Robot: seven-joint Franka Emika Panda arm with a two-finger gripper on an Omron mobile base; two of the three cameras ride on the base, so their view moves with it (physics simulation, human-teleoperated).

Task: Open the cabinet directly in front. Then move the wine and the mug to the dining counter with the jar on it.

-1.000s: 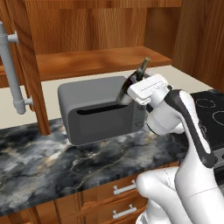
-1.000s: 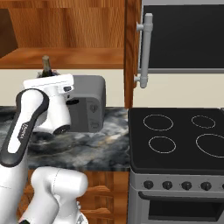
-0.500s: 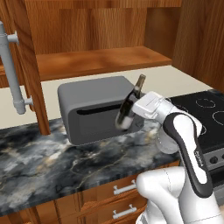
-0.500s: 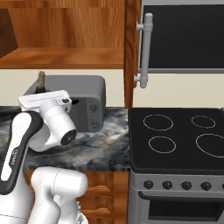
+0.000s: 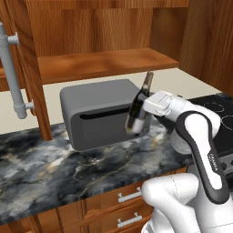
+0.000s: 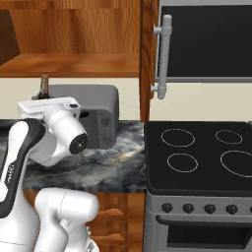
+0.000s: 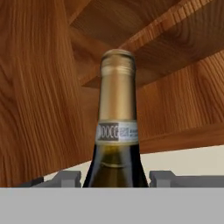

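Left base view: two-finger gripper (image 5: 139, 109) clamps slender dark glass wine bottle (image 5: 138, 109), tilted; risk of clipping grey boxy appliance (image 5: 102, 113) nearby.

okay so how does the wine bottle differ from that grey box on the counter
The wine bottle is slender, dark glass, tilted and held off the worktop by the gripper; the grey box is broad, matte and sits flat on the marble worktop. The bottle has a gold-capped neck; the box has a dark slot in front.
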